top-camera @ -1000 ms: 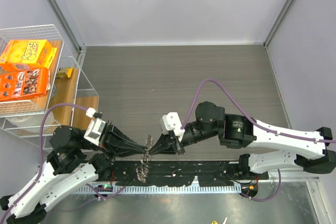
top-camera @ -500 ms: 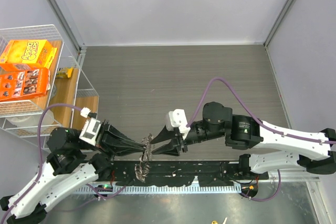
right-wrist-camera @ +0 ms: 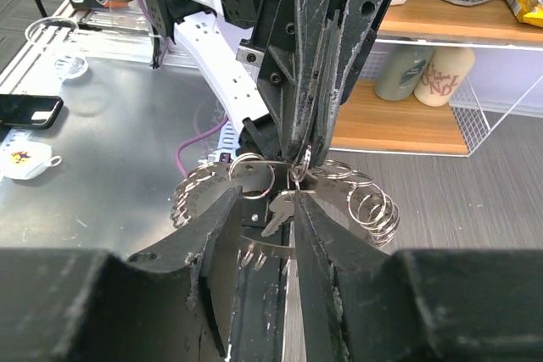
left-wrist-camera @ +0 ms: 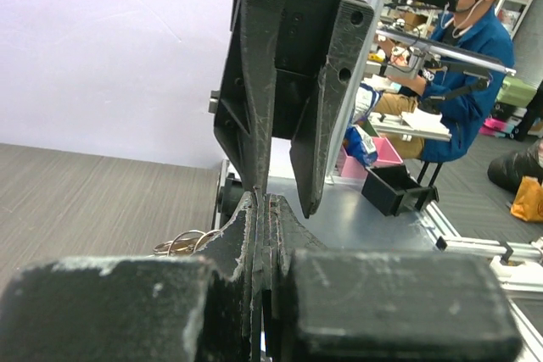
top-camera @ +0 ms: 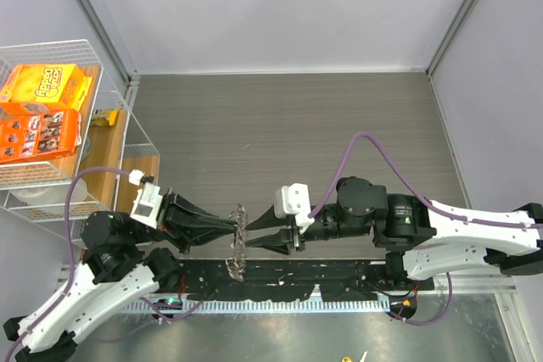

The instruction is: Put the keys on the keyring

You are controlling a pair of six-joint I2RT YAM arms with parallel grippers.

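Observation:
My left gripper (top-camera: 233,226) is shut on the keyring (top-camera: 238,219), a metal ring with silvery tags and split rings that fan out and dangle as a chain (top-camera: 233,266) over the near edge. In the right wrist view the keyring (right-wrist-camera: 253,175) hangs from the left fingers (right-wrist-camera: 316,57), and a small silver key (right-wrist-camera: 281,210) hangs under it. My right gripper (right-wrist-camera: 267,203) is open, its tips on either side of that key; it faces the left gripper (top-camera: 232,225) tip to tip. In the left wrist view the left pads (left-wrist-camera: 259,209) pinch a thin metal edge; the right fingers (left-wrist-camera: 327,108) stand above.
A wire rack (top-camera: 109,91) with orange cereal boxes (top-camera: 42,108) stands at the far left, with a wooden shelf (top-camera: 136,171) beside it. A black rail (top-camera: 331,275) runs along the near edge below both grippers. The grey table (top-camera: 280,125) stretches behind them.
My right arm has moved only slightly and its jaws have opened at the keyring bunch. The left gripper has stayed shut on the keyring, shifting slightly.

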